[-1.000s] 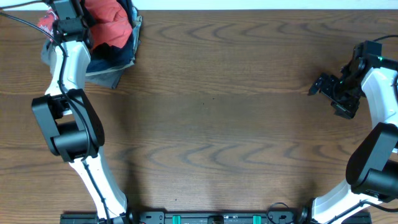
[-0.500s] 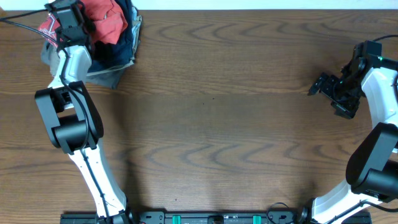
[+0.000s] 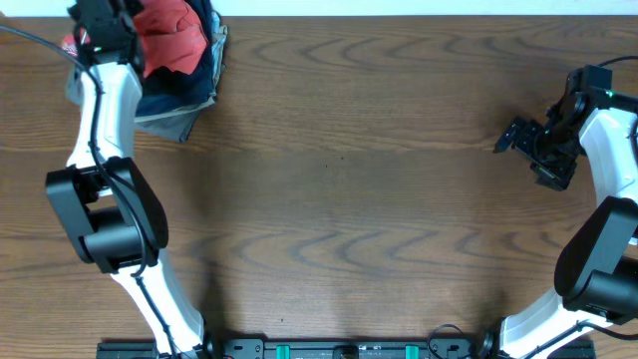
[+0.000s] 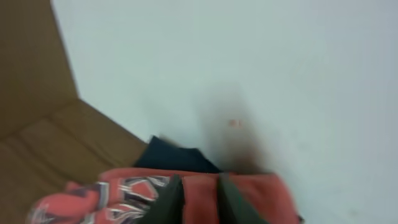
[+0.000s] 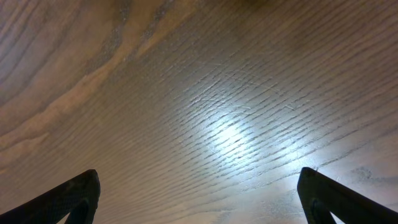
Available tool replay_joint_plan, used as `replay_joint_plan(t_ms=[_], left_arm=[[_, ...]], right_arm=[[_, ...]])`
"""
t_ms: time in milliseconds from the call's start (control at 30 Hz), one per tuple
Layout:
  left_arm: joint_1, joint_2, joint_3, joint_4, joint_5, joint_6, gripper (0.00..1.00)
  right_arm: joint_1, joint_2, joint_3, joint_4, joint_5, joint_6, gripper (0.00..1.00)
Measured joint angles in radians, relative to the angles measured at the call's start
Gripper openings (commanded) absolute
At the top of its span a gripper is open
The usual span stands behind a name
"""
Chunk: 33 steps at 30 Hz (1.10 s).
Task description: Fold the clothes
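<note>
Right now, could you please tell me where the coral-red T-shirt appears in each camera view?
Overhead: the coral-red T-shirt is at the top left, bunched up by the table's far edge.
Left wrist: it runs along the bottom edge, behind the fingers.
Right wrist: not in view, only the table.
Shared landmark: the navy garment right next to it.

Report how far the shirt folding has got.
Done: nothing; the coral-red cotton T-shirt lies crumpled on a stack of dark folded garments. In hand: the left gripper holds nothing; the right gripper hangs open over the wooden table. Left: spreading and folding.
</note>
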Motion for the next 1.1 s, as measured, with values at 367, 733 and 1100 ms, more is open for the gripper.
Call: replay_joint_plan(t_ms=[367, 733, 1100], left_arm=[[-0.011, 0.157, 0.000, 0.056, 0.034, 0.013, 0.31], [-0.011, 0.180, 0.000, -0.055, 0.049, 0.040, 0.52], [-0.010, -0.256, -0.003, -0.640, 0.053, 0.033, 0.98]], right_arm=[[0.000, 0.000, 0.000, 0.000, 0.000, 0.000, 0.99], [0.000, 0.000, 0.000, 0.000, 0.000, 0.000, 0.99], [0.000, 0.000, 0.000, 0.000, 0.000, 0.000, 0.99]])
